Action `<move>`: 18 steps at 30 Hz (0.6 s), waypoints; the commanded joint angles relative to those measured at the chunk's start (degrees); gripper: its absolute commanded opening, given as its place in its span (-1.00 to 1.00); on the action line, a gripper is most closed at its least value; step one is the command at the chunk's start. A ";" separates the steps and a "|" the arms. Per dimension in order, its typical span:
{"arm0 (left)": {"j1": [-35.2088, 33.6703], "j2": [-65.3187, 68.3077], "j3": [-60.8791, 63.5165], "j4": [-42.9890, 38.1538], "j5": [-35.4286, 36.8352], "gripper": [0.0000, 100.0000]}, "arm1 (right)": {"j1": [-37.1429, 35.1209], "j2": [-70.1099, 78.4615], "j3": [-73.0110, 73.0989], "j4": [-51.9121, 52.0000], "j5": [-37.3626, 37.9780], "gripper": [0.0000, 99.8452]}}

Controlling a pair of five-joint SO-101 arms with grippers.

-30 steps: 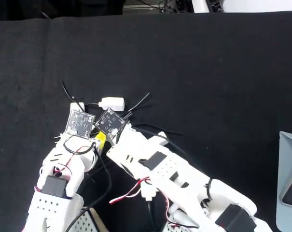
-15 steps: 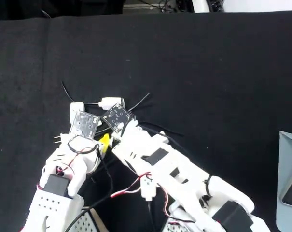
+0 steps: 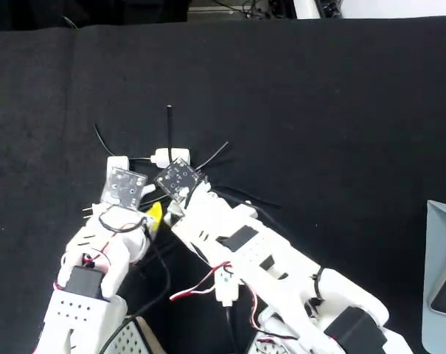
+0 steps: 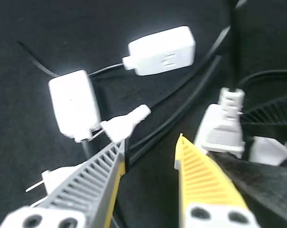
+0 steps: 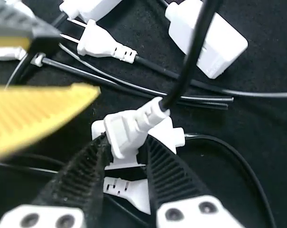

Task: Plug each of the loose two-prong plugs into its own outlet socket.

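My right gripper clamps the white plug, left of centre in the high view, right above the socket, probably lined up to push in. My left gripper gapes empty nearby.

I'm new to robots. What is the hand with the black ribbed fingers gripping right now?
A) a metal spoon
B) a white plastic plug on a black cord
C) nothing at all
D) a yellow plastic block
B: in the right wrist view, the right hand has its black fingers pressed against both sides of the white plastic plug, and the black cord runs up out of the plug.
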 commanded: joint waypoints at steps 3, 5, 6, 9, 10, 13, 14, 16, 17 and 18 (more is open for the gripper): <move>-3.82 -0.62 -3.38 -1.14 0.00 -0.64 | -2.37 -3.82 3.30 -5.01 5.45 -0.98; -4.00 -0.53 -2.59 -3.87 0.09 -0.64 | -2.81 -7.52 4.79 -5.45 5.45 -0.98; -4.62 -0.53 -1.98 -5.19 0.18 -0.64 | -2.81 -9.54 5.41 -5.36 5.45 -0.98; -5.32 -0.53 -0.92 -8.18 2.73 -0.64 | -2.81 -14.90 7.87 -5.36 5.45 -0.98; -5.32 -0.53 -0.92 -8.44 3.34 -0.64 | -3.08 -16.31 8.66 -5.19 5.45 -0.98; -4.79 -0.53 -0.92 -8.35 3.34 -0.64 | -4.66 -18.15 8.57 -1.23 5.45 -0.97; -4.79 -0.53 -0.92 -8.35 3.34 -0.64 | -5.36 -18.15 7.96 0.26 5.45 -0.97; -4.70 -0.53 -0.92 -8.26 3.34 -0.64 | -6.42 -18.07 6.99 2.11 5.36 -0.97; -4.53 -0.53 -0.92 -8.26 3.34 -0.64 | -6.77 -18.07 6.73 2.37 5.27 -0.97; -3.74 -0.53 -0.92 -8.18 3.34 -0.64 | -7.03 -18.07 6.64 2.37 5.27 -0.97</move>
